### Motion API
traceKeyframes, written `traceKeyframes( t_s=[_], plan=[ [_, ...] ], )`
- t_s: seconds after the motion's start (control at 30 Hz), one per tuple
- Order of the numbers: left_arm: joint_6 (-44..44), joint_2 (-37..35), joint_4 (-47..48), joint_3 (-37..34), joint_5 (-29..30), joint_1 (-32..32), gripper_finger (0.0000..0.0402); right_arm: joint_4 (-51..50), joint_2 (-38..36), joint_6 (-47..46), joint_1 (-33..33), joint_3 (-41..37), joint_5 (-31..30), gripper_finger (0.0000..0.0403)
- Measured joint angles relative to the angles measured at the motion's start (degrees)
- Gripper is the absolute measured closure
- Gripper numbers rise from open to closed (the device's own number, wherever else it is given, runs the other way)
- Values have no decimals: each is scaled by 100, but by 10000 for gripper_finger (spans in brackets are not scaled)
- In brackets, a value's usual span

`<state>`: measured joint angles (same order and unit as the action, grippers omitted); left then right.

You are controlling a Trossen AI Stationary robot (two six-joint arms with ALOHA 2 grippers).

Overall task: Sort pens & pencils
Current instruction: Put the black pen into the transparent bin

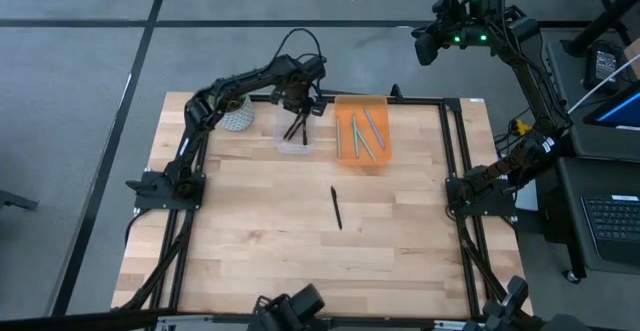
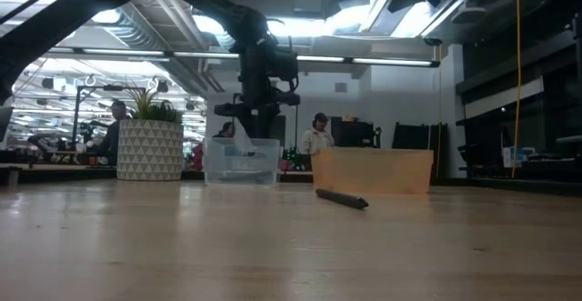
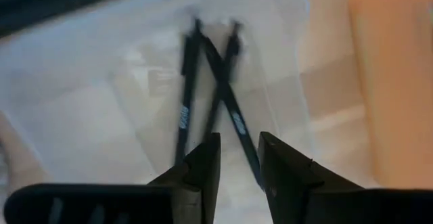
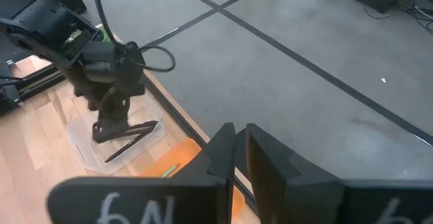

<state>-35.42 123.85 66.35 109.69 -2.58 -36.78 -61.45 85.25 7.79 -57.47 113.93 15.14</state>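
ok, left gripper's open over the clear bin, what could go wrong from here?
1. The left gripper sits low over the crossed black pens in the clear bin; lifting out could snag one or nudge the light bin.
2. One black pen lies alone mid-table; thin and flat, so a pinch may slip.
3. The orange bin is adjacent, so a misdrop there is possible.

"6N" on right gripper (image 4: 235, 146).
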Motion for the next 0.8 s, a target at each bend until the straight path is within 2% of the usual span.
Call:
traceKeyframes(
  t_s=[0.17,0.33,0.43,0.63,0.8],
  plan=[
    [-138,-283,178,5,-240,471,309,179,0,25,0,0,-2,363],
    [-586,-791,498,7,418,1295,312,330,4,24,-41,0,-5,363],
    [-913,-1063,517,7,567,1868,312,235,35,-28,-44,0,-5,363],
    [-1515,-1108,558,4,746,3019,312,-105,55,-154,-42,0,0,363],
    [-1927,-1065,424,7,1110,3662,312,-593,49,-209,-24,-36,10,363]
  ],
)
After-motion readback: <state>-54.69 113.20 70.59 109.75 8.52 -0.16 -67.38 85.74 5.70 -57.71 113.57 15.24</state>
